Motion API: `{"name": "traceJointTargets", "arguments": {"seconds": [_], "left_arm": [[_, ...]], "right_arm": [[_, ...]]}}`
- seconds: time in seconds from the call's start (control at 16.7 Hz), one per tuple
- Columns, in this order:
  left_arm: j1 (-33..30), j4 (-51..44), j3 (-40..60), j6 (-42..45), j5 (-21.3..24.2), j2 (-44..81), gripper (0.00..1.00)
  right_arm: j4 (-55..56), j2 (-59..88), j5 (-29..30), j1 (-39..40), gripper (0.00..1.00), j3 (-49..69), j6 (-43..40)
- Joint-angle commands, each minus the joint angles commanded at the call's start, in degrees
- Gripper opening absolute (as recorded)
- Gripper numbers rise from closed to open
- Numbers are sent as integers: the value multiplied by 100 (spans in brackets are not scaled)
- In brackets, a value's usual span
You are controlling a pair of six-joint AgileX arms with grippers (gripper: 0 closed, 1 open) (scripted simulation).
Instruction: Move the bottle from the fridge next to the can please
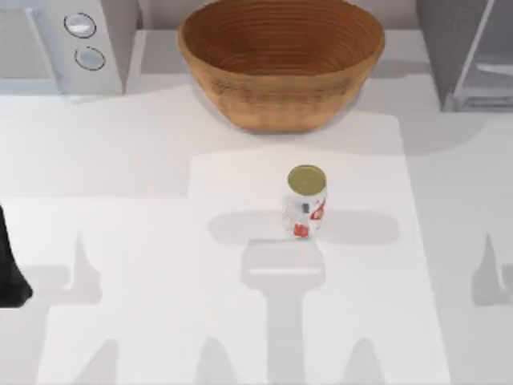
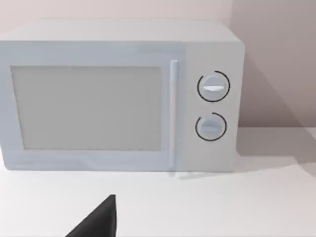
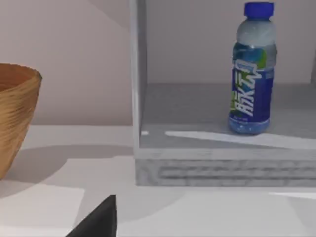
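The bottle (image 3: 252,74), clear with a blue cap and blue label, stands upright on the floor of the open grey fridge (image 3: 222,170). The fridge (image 1: 461,48) sits at the table's back right corner. The white can (image 1: 305,200) with red marks stands upright near the middle of the table. A dark part of my right gripper (image 3: 98,222) shows low in the right wrist view, well short of the fridge and holding nothing that I can see. My left arm (image 1: 10,269) is parked at the table's left edge, and a dark part of its gripper (image 2: 98,222) faces the microwave.
A big woven brown bowl (image 1: 280,60) stands at the back middle, between the can and the rear wall; its rim (image 3: 15,94) is beside the fridge. A white microwave (image 1: 68,40) with two knobs (image 2: 212,106) occupies the back left corner.
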Motion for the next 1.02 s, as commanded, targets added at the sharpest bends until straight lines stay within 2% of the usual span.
{"name": "traceJointTargets", "arguments": {"seconds": [0.24, 0.48, 0.72, 1.02], "left_arm": [[0, 0, 0, 0, 0, 0, 100], [0, 0, 0, 0, 0, 0, 100], [0, 0, 0, 0, 0, 0, 100], [0, 0, 0, 0, 0, 0, 100]], "right_arm": [[157, 175, -13, -35, 100, 140, -4], [970, 1258, -126, -193, 100, 858, -16], [2151, 3305, -337, -402, 100, 1890, -20], [3775, 6773, -639, -707, 100, 3300, -14]]}}
